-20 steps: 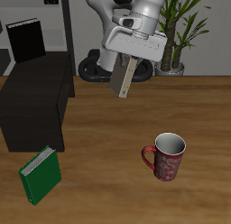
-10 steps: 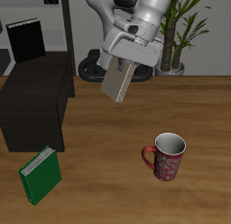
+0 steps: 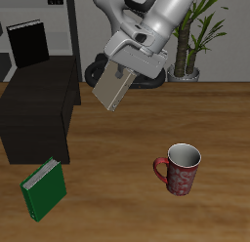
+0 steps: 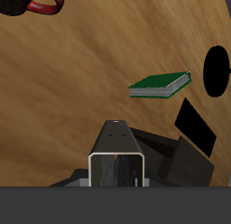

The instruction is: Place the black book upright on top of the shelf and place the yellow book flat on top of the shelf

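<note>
My gripper (image 3: 127, 66) is shut on the yellow book (image 3: 113, 88), a pale tan book that hangs tilted in the air above the table, just beside the shelf. In the wrist view the book (image 4: 117, 157) shows edge-on, greyish. The shelf (image 3: 39, 101) is a large low black cabinet with a flat top. The black book (image 3: 27, 41) stands upright on the shelf's top near its back edge.
A green book (image 3: 44, 187) leans in front of the shelf near the table's front edge; it also shows in the wrist view (image 4: 161, 84). A red mug (image 3: 181, 169) stands on the table. A potted plant (image 3: 198, 31) stands at the back.
My gripper has carried the yellow book sideways toward the shelf and tipped it from nearly vertical to a stronger slant. Nothing else has moved.
</note>
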